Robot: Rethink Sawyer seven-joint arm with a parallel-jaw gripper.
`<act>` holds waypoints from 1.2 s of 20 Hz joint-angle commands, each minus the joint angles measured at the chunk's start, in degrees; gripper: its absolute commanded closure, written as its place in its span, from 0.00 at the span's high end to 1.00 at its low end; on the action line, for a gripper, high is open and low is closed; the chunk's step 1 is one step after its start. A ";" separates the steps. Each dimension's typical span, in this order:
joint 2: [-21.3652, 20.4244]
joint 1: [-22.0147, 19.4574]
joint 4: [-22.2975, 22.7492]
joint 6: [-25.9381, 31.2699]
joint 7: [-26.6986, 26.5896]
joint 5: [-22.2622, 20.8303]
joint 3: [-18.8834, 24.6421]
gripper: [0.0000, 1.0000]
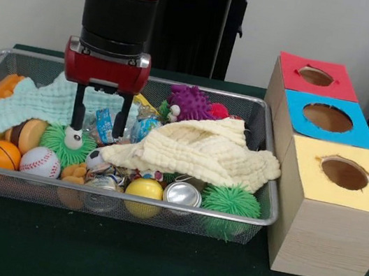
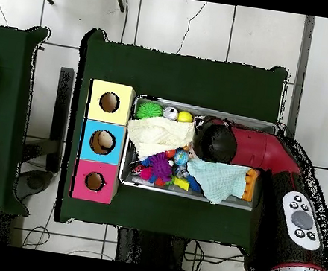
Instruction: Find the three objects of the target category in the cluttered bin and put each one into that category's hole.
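My gripper [image 1: 97, 129] reaches down into the left half of the wire bin [image 1: 259, 218]. It is open, one fingertip [image 1: 74, 135] above a green spiky ball [image 1: 62, 146], the other beside a blue packet [image 1: 105, 125] that lies between the fingers. A yellow cloth [image 1: 203, 152] covers the bin's middle and a mint cloth [image 1: 38, 103] lies at the back left. The wooden box has a red hole [image 1: 315, 76], a blue hole [image 1: 327, 117] and a yellow hole [image 1: 344, 172]. In the overhead view the arm [image 2: 219, 142] hides the gripper over the bin [image 2: 266, 126].
Along the bin's front lie a basketball [image 1: 1, 153], a baseball [image 1: 40, 161], a yellow ball [image 1: 145, 188], a metal can [image 1: 182, 193] and another green spiky ball [image 1: 230, 201]. A purple spiky toy [image 1: 190, 102] sits at the back. The box stands close against the bin's right side.
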 commanded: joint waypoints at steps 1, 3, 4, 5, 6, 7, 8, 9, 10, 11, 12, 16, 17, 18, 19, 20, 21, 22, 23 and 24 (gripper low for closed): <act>1.93 0.07 3.94 -1.31 5.44 -0.50 -0.91 1.00; 1.68 -0.20 4.31 -1.33 5.16 -0.33 -0.87 1.00; 1.54 -0.27 4.32 -1.15 4.91 -0.28 -0.84 1.00; 1.46 -0.30 4.28 -0.87 4.71 -0.19 -0.86 1.00; 1.46 -0.42 4.26 -0.84 4.49 -0.14 -0.77 1.00; 1.54 -0.42 4.22 -0.81 4.45 -0.13 -0.81 1.00; 1.56 -0.30 4.13 -0.92 4.48 -0.24 -0.95 1.00; 1.56 -0.14 4.07 -1.00 4.55 -0.36 -1.12 1.00; 1.62 0.00 3.96 -1.03 4.64 -0.42 -1.27 1.00; 1.76 0.10 3.82 -1.18 4.69 -0.50 -1.32 1.00; 2.01 0.22 3.58 -1.32 4.80 -0.57 -1.45 1.00; 3.35 0.85 2.13 -1.75 4.98 -0.98 -1.84 1.00; 3.87 1.14 1.66 -2.10 5.20 -1.19 -1.99 1.00; 4.40 1.33 1.29 -2.48 5.43 -1.32 -2.10 1.00; 4.96 1.43 0.96 -3.09 5.62 -1.51 -2.18 1.00; 5.51 1.43 0.69 -3.36 5.64 -1.56 -2.17 1.00; 5.93 1.44 0.40 -3.59 5.63 -1.56 -2.20 1.00; 6.07 1.43 0.30 -3.66 5.50 -1.60 -2.22 1.00; 6.22 1.45 0.07 -3.70 5.28 -1.64 -2.20 1.00; 6.53 1.45 -0.26 -3.58 4.94 -1.69 -2.15 1.00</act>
